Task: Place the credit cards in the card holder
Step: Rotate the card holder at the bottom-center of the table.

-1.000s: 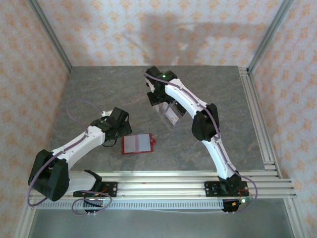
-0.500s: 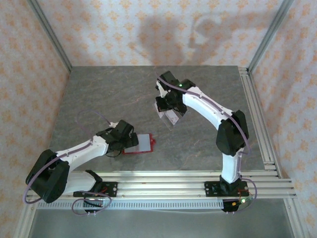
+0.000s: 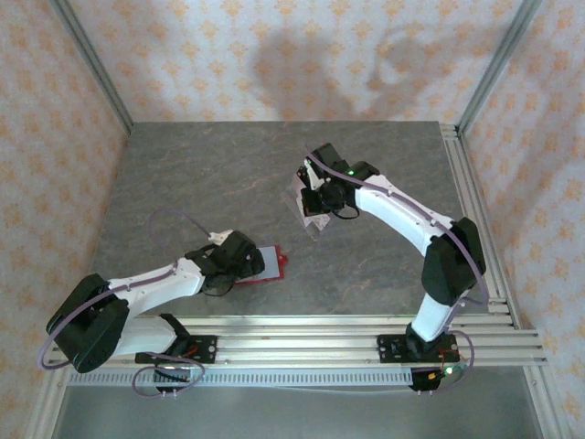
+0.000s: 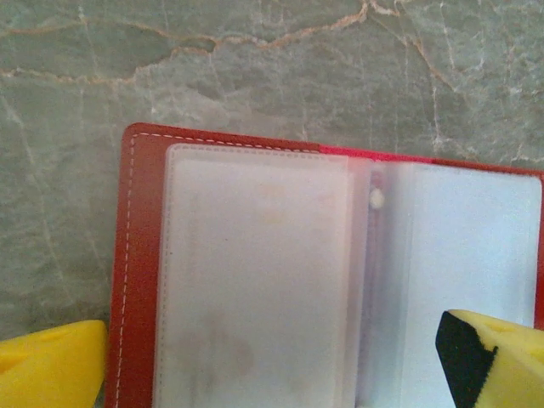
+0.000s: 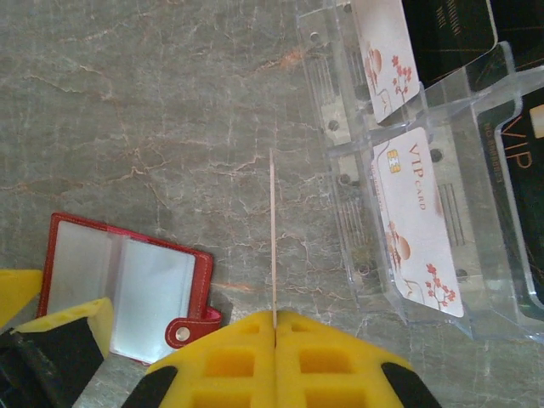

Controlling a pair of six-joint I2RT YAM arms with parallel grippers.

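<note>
- Just changed: left claw has come in from 9 o'clock and now sits over the wallet. Its yellow fingers are spread wide, one beside the open wallet's left edge, the other over its right-hand pocket, w/ nothing pinched.
- Wallet: lies open and flat on the table, towards the near edge, left of centre. Clear pockets face up. No card seen in them, though the plastic is cloudy.
- Right claw: pressed together, pinching one card. Card is seen edge-on and sits apart from the clear tray.
- Clear tray: approx 1 o'clock from the wallet, well apart. At least two more pale cards sit in its slots.
- Meaning (judgement): pick-up looks done for one card, and the left claw looks placed to steady the wallet. Insertion not yet begun. Next, the right claw would need to carry the card toward 7 o'clock and line its edge up w/ a pocket mouth. A thin card into a floppy pocket means a risk of snagging.
- Vs earlier frame:
  - Left claw was off the wallet, at its 9 o'clock, w/ the whole wallet visible. It now covers the wallet's 9 o'clock part.
  - Right claw was toward the tray's 11 o'clock side. It has since shifted toward 4 o'clock, elbow swung out toward 3 o'clock.
  - Wallet and tray: no shift noted.
</note>
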